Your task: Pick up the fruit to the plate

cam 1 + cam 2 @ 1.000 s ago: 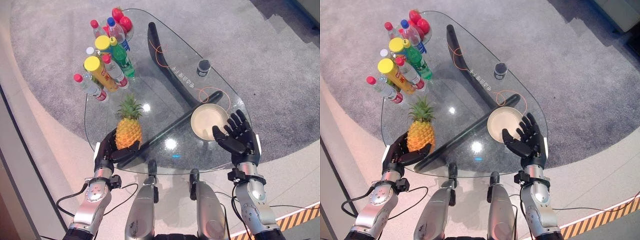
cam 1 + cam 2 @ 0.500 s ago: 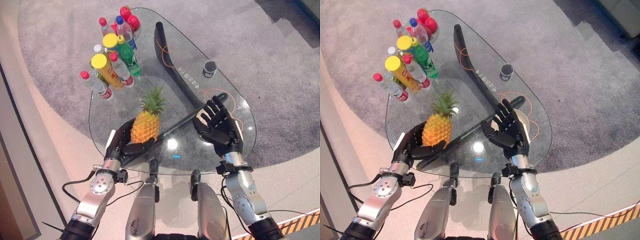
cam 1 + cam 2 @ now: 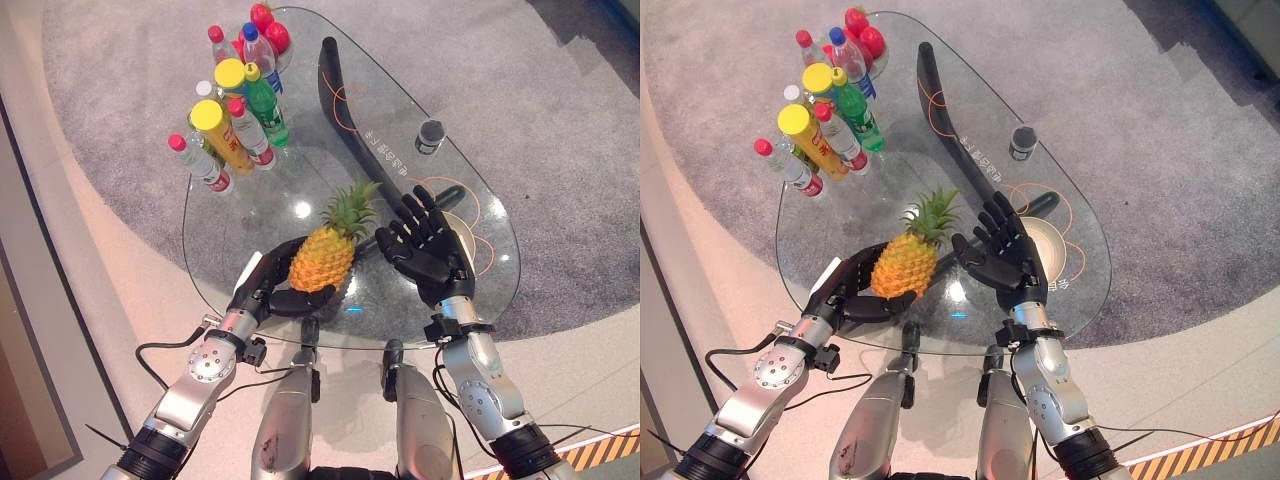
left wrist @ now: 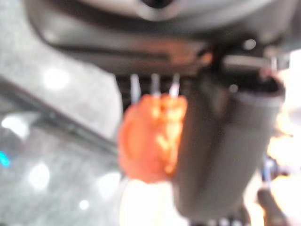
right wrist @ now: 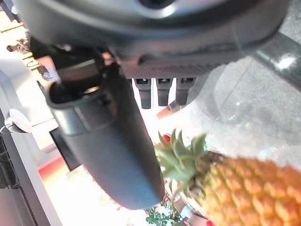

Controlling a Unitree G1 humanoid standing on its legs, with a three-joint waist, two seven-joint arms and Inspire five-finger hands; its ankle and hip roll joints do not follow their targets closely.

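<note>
Carrying stage of the fruit transfer, seen from the head camera. The pineapple (image 3: 322,258) is held above the glass bench (image 3: 240,215) in the left hand (image 3: 272,290), whose fingers are curled under and around the fruit's body; the leafy crown is tilted toward the right hand (image 3: 425,250). Compared with a second ago, when the pineapple stood upright near the bench's left edge, it has been brought across toward the middle of the bench and now lies just beside the right hand, apart from it or barely touching; which cannot be told. The right hand, earlier hovering beside the plate (image 3: 1054,246), has been raised over it with palm turned toward the fruit and fingers spread straight, holding nothing; the plate is largely hidden beneath it. In the right wrist view the pineapple's crown and scaled skin are seen close past the straight fingers. It is judged that the fruit is roughly midway to the plate and that a two-handed support or a hand-over is being prepared. The plate remains unfilled, so the placement is not yet done. A cluster of bottles (image 3: 232,120) and red fruit (image 3: 268,24) stands at the far end, well apart.
</note>
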